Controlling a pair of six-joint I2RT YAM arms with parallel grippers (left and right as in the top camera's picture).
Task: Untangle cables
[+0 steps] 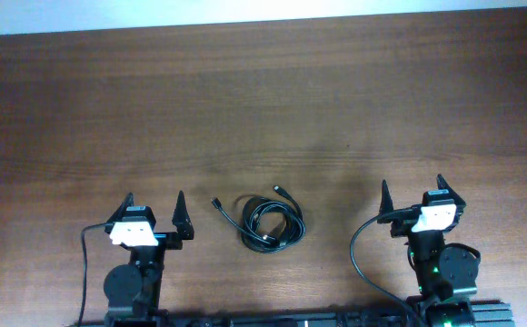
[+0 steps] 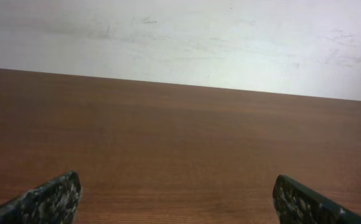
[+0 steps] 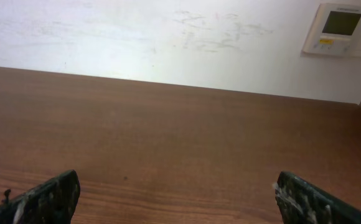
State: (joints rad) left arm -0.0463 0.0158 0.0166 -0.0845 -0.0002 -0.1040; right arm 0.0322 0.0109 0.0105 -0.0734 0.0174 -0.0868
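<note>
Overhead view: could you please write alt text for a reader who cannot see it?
A small tangled coil of thin black cables lies near the robot's edge of a brown wooden table. The left arm and right arm sit either side, clear of it, jaws open and empty.

Loosely coiled cables (image 1: 269, 223) on wooden table (image 1: 263, 100), between wide-spread jaws of left gripper (image 1: 153, 205) and right gripper (image 1: 413, 193), nearer the left, touching neither.
</note>
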